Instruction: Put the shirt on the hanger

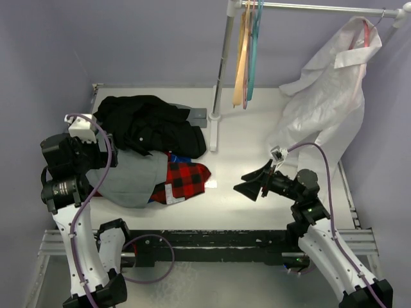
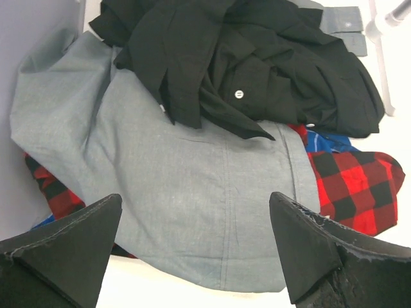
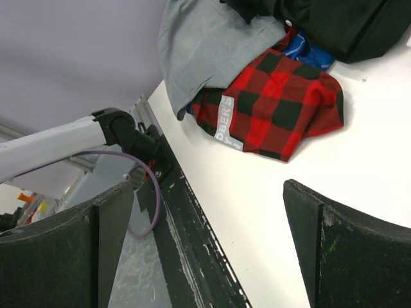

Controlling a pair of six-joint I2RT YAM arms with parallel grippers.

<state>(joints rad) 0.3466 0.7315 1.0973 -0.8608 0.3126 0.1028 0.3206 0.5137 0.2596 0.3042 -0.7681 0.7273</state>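
Status: pre-grasp, nothing picked up yet.

- the shirt (image 1: 151, 122) is crumpled in a heap at the far-left corner of the bench (image 1: 237, 208). It lies partly on top of a grey garment (image 2: 180, 186), which spreads toward the left edge.
- The plaid cloth (image 1: 187, 179) sticks out from under that pile toward the bench middle, with a bit of blue fabric (image 2: 329, 142) beside it.
- left gripper (image 2: 194, 199): fingers spread wide, empty. It hovers over the grey garment on the near side of the shirt, not touching anything.
- right gripper (image 3: 209, 186): also wide and empty. It sits over bare bench right of centre, well apart from the pile and facing it.
- the hanger: can pick out a light-blue one on the rail in the top view. The rail (image 1: 321, 8) along the far edge carries a few coloured hangers (image 1: 246, 64) near the pole. A white garment (image 1: 334, 90) hangs at the far-right corner.

My read is that we're at step one, getting hold of the shirt.

The next move needs the left arm to go forward, past the grey cloth, and pinch black fabric only. The area near the button (image 2: 239, 94) looks like the front placket, so the collar should be close by.

The main risk is catching the grey layer along with the shirt, since the two overlap. The hanger has to be fetched before any threading can start.
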